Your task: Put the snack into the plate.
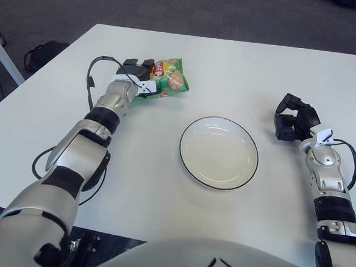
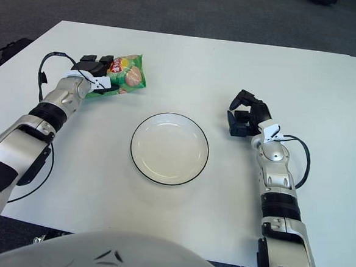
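Open table around the plate
Bare table [image 1: 243, 71] lies between the snack bag [image 1: 169, 82] and the plate [image 1: 219, 152]; nothing stands between.

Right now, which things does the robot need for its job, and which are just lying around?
Needed:
snack bag, not yet gripped by the left hand
plate, empty

Just around:
right hand, idle to the right of the plate
white table
dark bag on the floor
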You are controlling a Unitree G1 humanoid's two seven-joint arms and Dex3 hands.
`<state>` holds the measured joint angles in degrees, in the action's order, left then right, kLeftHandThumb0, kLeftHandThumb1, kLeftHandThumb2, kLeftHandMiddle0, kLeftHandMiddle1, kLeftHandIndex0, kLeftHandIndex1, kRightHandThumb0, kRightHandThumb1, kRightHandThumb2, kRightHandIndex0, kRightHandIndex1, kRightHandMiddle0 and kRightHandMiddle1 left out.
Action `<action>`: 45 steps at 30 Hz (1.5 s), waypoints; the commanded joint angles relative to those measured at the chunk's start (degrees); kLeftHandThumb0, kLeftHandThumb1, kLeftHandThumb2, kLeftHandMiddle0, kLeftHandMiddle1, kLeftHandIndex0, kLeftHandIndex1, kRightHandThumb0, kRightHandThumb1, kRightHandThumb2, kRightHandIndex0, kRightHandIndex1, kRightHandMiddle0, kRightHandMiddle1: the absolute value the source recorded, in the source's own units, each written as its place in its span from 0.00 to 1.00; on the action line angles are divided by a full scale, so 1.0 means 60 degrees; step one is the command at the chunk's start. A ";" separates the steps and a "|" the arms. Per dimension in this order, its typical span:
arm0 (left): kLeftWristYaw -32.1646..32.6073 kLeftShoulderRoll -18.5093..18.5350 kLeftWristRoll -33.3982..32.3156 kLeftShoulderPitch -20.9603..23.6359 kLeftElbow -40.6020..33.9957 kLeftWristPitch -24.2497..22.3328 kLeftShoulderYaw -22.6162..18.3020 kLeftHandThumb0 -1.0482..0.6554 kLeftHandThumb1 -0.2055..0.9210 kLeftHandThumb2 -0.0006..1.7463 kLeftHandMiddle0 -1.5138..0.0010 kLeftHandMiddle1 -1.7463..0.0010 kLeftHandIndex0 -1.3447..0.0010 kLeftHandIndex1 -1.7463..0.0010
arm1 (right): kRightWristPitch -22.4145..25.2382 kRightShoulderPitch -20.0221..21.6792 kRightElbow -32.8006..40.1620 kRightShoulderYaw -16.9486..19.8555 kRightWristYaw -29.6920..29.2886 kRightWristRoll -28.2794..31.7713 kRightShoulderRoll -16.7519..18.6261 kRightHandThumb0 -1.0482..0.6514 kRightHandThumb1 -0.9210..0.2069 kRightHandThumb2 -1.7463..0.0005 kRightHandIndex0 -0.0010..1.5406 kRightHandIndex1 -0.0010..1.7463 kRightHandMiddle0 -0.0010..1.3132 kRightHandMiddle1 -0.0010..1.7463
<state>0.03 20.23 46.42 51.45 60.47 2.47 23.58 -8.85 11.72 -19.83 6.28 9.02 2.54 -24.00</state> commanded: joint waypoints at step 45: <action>0.1960 -0.0132 -0.2632 -0.2014 -0.5926 0.1385 -0.1459 0.62 0.19 0.93 0.42 0.08 0.54 0.00 | 0.0665 -0.0343 -0.0618 -0.0231 0.0063 -0.0540 0.0067 0.33 0.55 0.24 0.85 1.00 0.48 1.00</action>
<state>12.01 19.64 31.83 42.15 32.57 12.37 17.09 -9.06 13.04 -19.90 6.05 8.84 0.90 -24.37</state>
